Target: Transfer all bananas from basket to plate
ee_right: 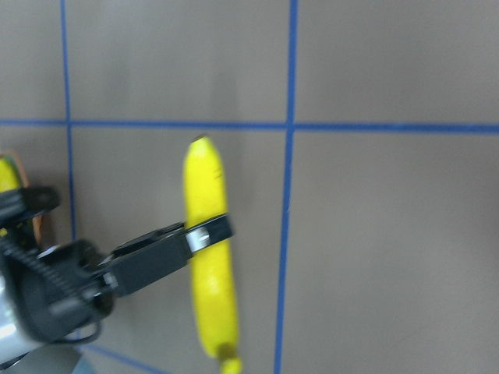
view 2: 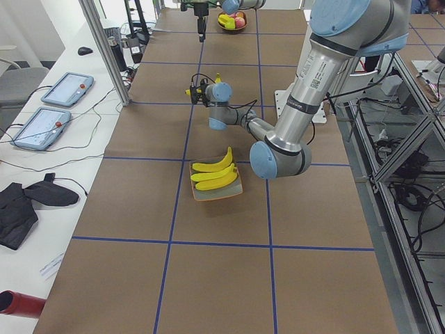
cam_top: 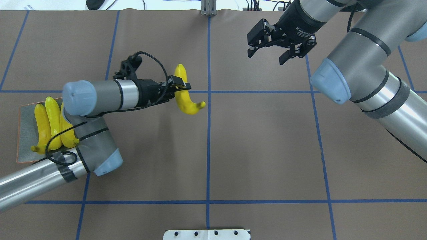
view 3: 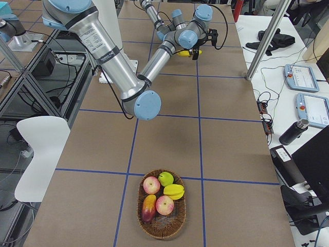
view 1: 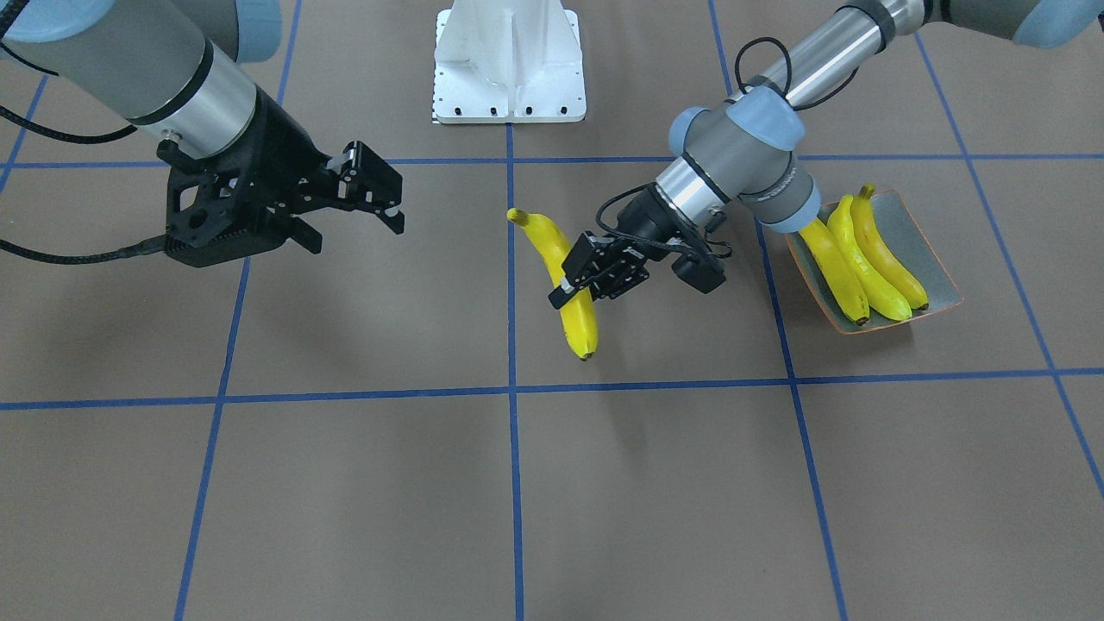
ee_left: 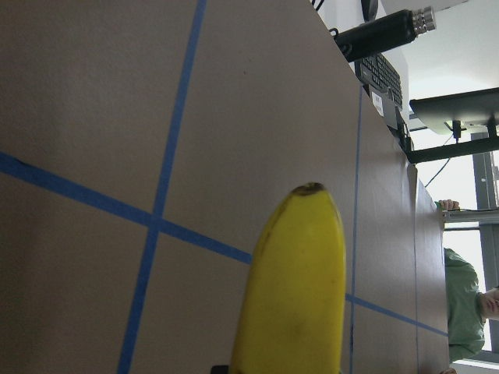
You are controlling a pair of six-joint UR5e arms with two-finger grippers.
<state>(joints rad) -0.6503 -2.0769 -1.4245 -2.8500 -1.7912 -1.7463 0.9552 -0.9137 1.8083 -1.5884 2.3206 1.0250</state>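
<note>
My left gripper [cam_top: 181,89] is shut on a yellow banana [cam_top: 188,105] and holds it above the brown table, near the centre. From the front the gripper [view 1: 576,285] clamps the banana [view 1: 552,246] at mid-length. The left wrist view shows the dark tip of this banana [ee_left: 300,288], and it also appears in the right wrist view [ee_right: 204,187]. Three bananas [view 1: 862,259] lie side by side on the grey-green plate [view 1: 940,259], beside the left arm's elbow. My right gripper [cam_top: 266,57] hangs open and empty over the table, right of the centre. The basket [view 3: 162,203] holds other fruit, with bananas showing.
The white robot base [view 1: 509,60] stands at the table's middle edge. The basket [view 2: 233,21] sits at the table's right end, far from the plate [view 2: 217,193]. Tablets and cables lie on a side desk [view 2: 42,125]. A person [ee_left: 468,304] is at the table's far side.
</note>
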